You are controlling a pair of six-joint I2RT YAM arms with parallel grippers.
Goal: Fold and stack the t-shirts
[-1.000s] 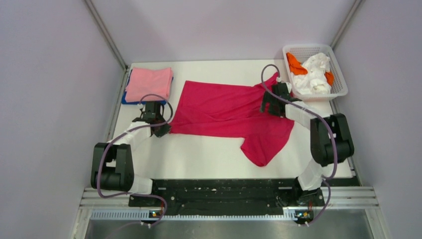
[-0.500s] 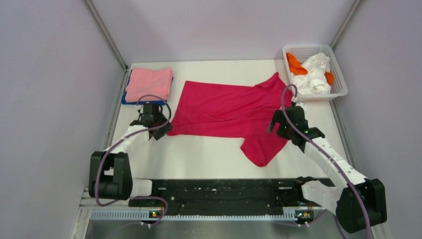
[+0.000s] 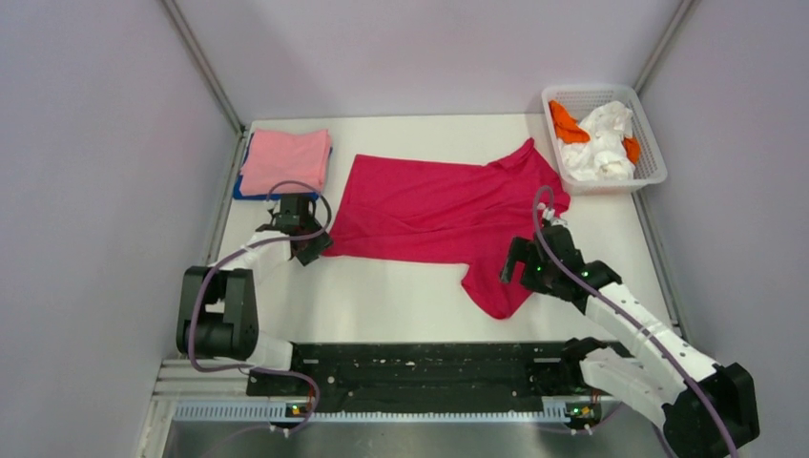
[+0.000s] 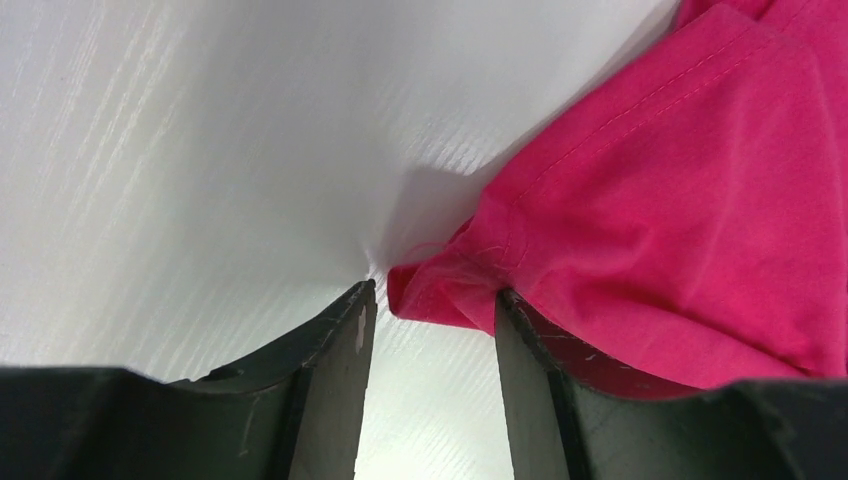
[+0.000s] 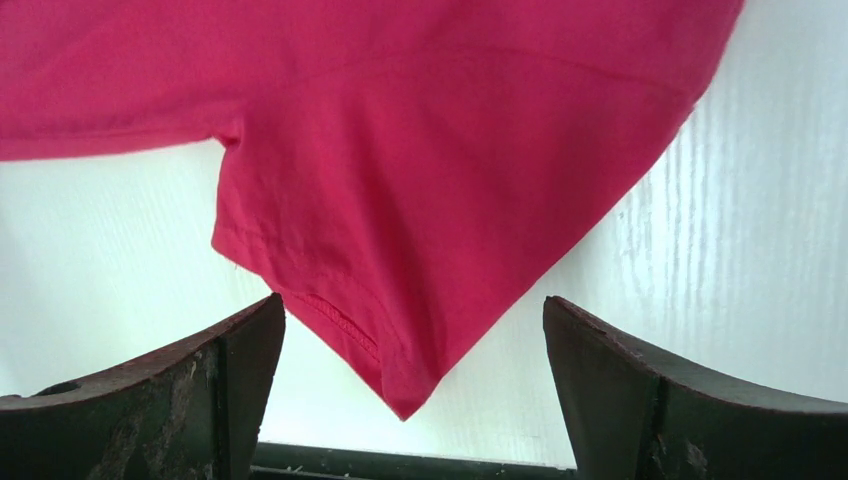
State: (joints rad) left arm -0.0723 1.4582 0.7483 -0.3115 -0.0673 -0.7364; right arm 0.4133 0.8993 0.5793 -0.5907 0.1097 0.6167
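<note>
Crimson cloth lay loose between the half-parted jaws of the left gripper (image 4: 432,296), which had just released the hem corner of the red t-shirt (image 3: 429,210). The right gripper (image 5: 412,300), jaws wide and empty, had swung from the far shoulder to hover over the near sleeve. The shirt lay spread across the white table (image 3: 401,305), right of the folded pink t-shirt (image 3: 284,157) stacked on the blue t-shirt (image 3: 242,192); with spreading apparently done, folding the sleeve looked next.

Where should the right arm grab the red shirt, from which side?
Likely the near sleeve of the red shirt, at its tip: it lies flat, pointing toward the arms, between the open right gripper's fingers. Come from the near edge, pinching downward.
</note>
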